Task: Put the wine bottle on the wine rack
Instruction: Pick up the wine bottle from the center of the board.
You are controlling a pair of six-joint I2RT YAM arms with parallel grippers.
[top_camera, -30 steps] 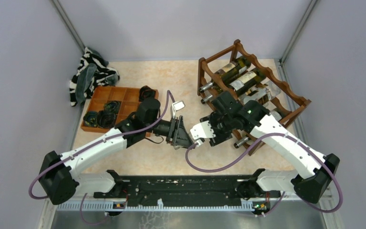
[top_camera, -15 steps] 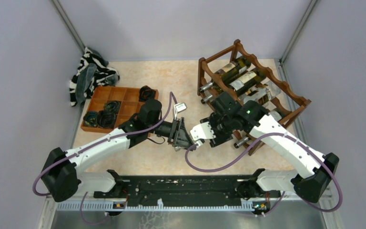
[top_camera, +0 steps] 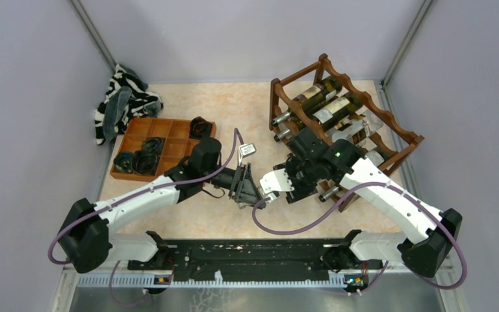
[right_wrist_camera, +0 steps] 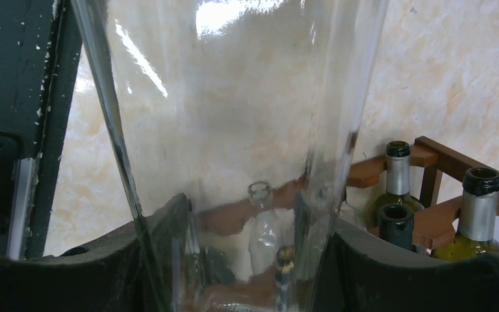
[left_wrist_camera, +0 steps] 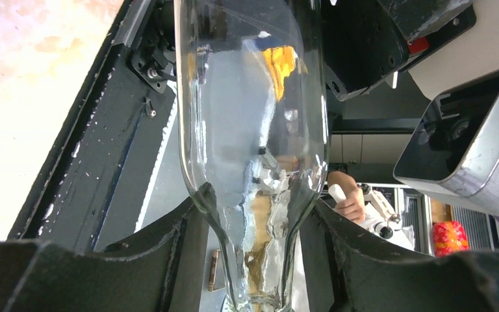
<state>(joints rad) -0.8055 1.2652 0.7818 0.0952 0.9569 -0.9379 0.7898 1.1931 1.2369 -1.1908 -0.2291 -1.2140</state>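
Colours we are seeing
We are noting a clear wine bottle (left_wrist_camera: 253,117), a reddish-brown wine rack (top_camera: 275,97), an orange-brown tray (top_camera: 140,129), a black-and-white striped cloth (top_camera: 122,91) and a mottled beige table (top_camera: 234,104).

One wine rack (top_camera: 275,97), and on its top tier two dark labelled bottles (top_camera: 318,92), with more below, too hidden to count. One clear wine bottle (left_wrist_camera: 253,117) outside the rack. One compartment tray (top_camera: 144,127), one striped cloth (top_camera: 123,97), two white arms (top_camera: 140,195)

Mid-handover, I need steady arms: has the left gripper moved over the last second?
Yes, slightly. In the top view the left gripper has edged right and toward the near edge, farther from the orange tray, its fingers flanking the clear bottle at the neck.
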